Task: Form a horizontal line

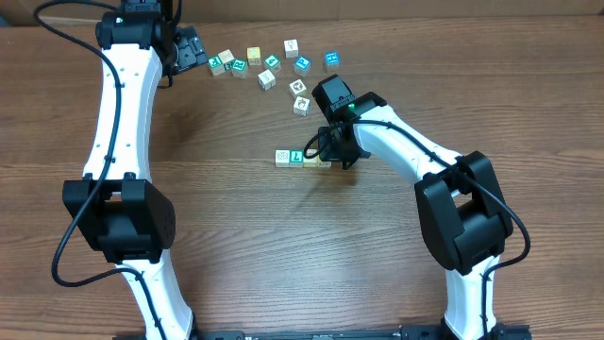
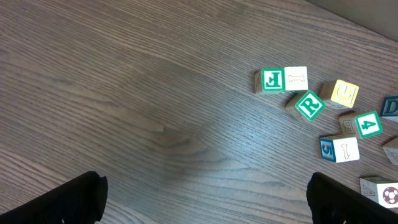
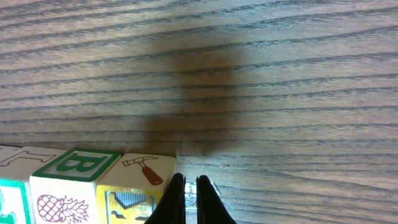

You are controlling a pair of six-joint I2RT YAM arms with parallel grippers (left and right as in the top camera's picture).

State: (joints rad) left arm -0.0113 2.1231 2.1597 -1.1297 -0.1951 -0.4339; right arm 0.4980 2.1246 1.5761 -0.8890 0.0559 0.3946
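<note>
The horizontal line [image 1: 302, 158] is a short row of small picture cubes touching side by side at mid-table. In the right wrist view its cubes show at the bottom left: a green B cube [image 3: 73, 167] and a tan cube with a hammer picture [image 3: 138, 169]. My right gripper [image 3: 191, 200] is shut, its tips down at the row's right end beside the hammer cube; a pale cube edge shows under them. The overhead view shows the same gripper [image 1: 334, 154] covering that end. My left gripper [image 1: 195, 50] hangs open at the far left, holding nothing, its fingers [image 2: 78, 199] wide apart over bare wood.
Several loose cubes [image 1: 267, 78] lie scattered along the far side, right of my left gripper. The left wrist view shows some of them: a J cube [image 2: 272, 79], an R cube [image 2: 309, 104] and a yellow cube [image 2: 344, 93]. The nearest loose cube [image 1: 301, 105] lies just behind the row.
</note>
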